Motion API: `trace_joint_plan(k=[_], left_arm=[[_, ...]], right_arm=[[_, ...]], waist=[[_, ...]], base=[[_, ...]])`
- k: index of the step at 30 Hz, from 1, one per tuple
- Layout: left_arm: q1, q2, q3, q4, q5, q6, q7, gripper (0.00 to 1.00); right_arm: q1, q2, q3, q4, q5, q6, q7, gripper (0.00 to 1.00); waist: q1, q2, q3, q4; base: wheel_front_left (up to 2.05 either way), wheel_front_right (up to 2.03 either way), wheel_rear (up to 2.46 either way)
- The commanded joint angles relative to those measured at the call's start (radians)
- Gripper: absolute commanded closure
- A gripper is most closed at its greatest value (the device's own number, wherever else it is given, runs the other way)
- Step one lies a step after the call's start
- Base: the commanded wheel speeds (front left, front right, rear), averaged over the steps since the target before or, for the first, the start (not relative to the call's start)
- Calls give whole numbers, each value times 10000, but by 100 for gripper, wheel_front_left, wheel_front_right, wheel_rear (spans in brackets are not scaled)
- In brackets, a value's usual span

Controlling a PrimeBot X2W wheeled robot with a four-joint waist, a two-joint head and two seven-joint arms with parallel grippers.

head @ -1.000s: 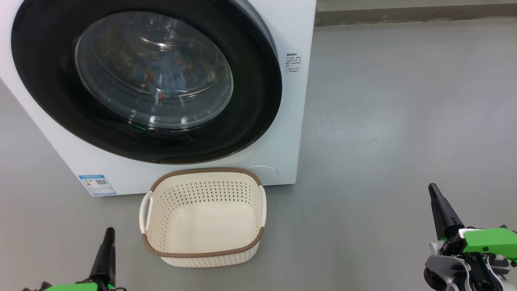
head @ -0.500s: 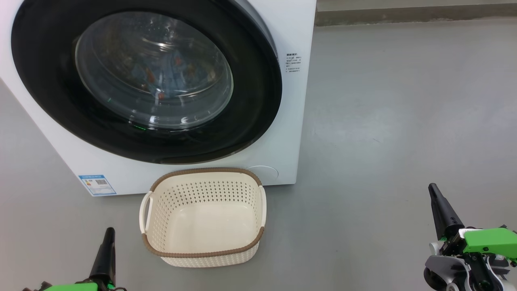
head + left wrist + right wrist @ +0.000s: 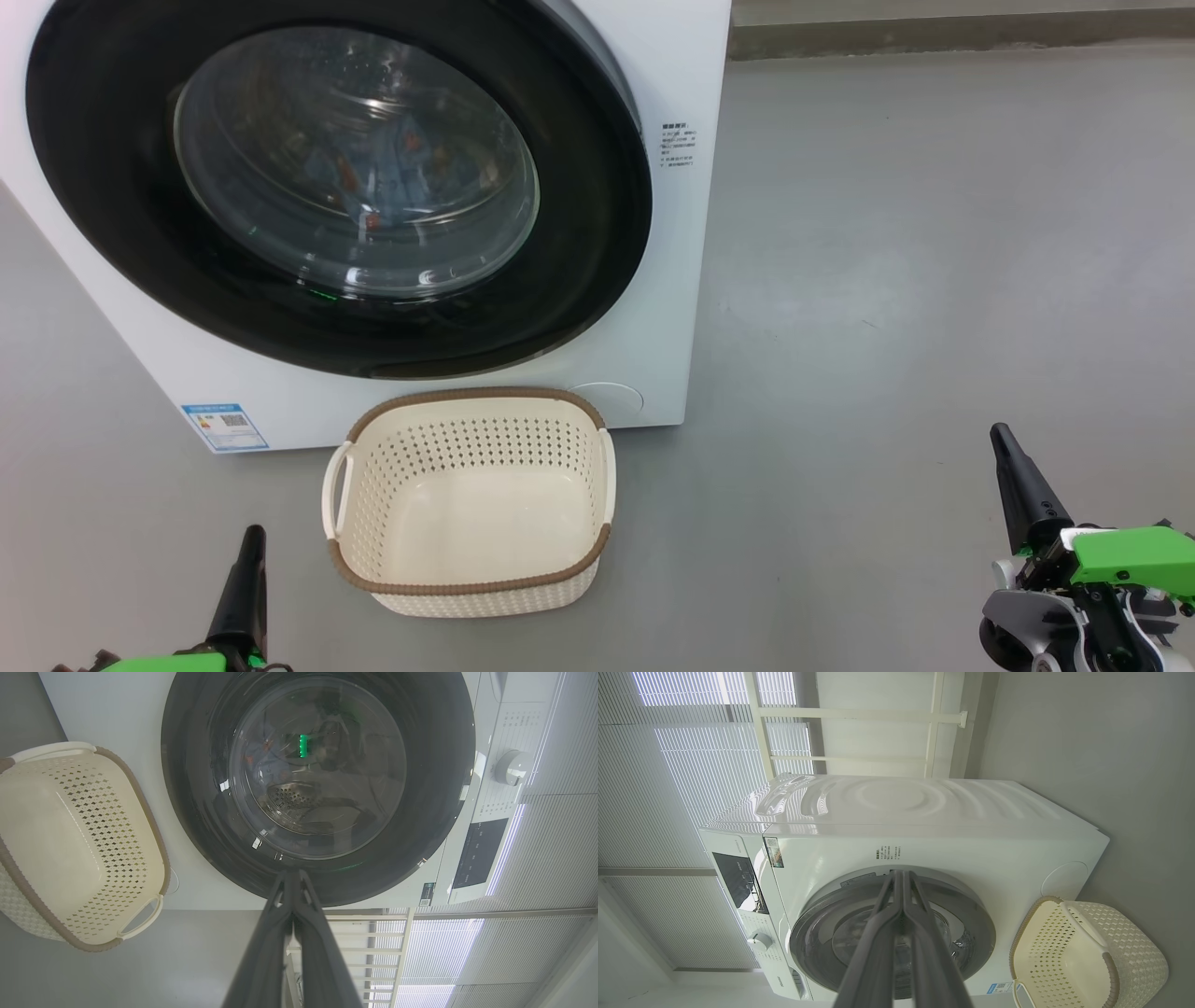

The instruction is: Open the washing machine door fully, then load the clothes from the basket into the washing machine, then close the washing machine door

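From the head view, the washing machine (image 3: 674, 280) stood at the far left on the grey floor (image 3: 934, 280). The washing machine door (image 3: 583, 233) lay shut against its front. Through the glass, the clothes (image 3: 392, 173) showed inside the drum as blue fabric with orange marks. The basket (image 3: 467, 399) sat on the floor just in front of the machine, below the door, and its bare cream bottom showed. A blue label sticker (image 3: 224, 427) was on the machine's lower left and a round cap (image 3: 618, 397) on its lower right, just behind the basket's rim. The left gripper (image 3: 251, 539) hung near the basket's left handle, apart from it, with its fingers pressed together on nothing. The right gripper (image 3: 1002, 437) hung well to the right over bare floor, likewise pinched together and holding nothing.

In the left wrist view, the two dark fingers met at their tips and pointed at the door's black rim. The basket lay beside the machine's base. A knob (image 3: 511, 766) and a dark panel (image 3: 481, 851) sat on the machine's top strip.

In the right wrist view, the fingers also met at their tips and were aimed at the closed door. The basket sat by the cap, and window blinds (image 3: 691, 765) hung beyond the machine.
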Motion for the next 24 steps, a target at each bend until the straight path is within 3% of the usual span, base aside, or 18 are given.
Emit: trace_joint_plan(k=[1,24], left_arm=[[-465,87,334,-305,-75,2,74,100],[-463,87,334,-309,-75,2,74,100]], right_arm=[[-55,-87,184,-306,12,17,76,100],[-55,-86,182,-306,11,17,77,100]], waist=[[0,0,0,0],[0,0,0,0]], base=[[0,0,0],[0,0,0]])
